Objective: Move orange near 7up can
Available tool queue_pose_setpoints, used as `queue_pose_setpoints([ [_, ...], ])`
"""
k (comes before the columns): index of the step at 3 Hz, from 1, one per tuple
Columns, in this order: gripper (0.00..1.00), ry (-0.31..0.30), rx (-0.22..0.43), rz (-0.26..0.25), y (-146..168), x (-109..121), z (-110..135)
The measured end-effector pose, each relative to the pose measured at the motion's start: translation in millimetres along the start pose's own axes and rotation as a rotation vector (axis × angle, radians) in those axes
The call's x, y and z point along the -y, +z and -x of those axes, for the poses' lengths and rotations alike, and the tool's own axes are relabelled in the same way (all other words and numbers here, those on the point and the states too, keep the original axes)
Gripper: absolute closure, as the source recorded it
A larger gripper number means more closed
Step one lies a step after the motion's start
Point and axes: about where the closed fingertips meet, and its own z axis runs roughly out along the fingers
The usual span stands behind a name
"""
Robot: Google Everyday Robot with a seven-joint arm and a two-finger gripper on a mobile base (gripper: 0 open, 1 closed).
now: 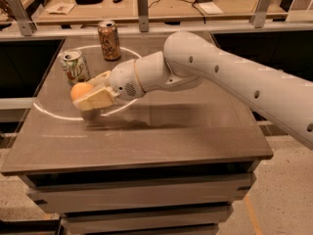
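A grey table (171,131) fills the scene. A white robot arm (234,77) reaches in from the right. Its gripper (88,93), at left, clasps the orange (78,90), just beside the 7up can (75,67). A brown can (109,40) stands farther back.

orange (79,90): round, held in pincer (87,95) | 7up can (75,67): upright, just behind

Counted: one 7up can (75,66); one brown can (108,39); one orange (79,90), held by one gripper (90,94) near the 7up can; one table (171,136).
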Motion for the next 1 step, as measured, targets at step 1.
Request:
queue_pose_setpoints([
  [1, 0.87, -0.001, -0.001, 0.005, 2.6, -1.3, 0.4],
])
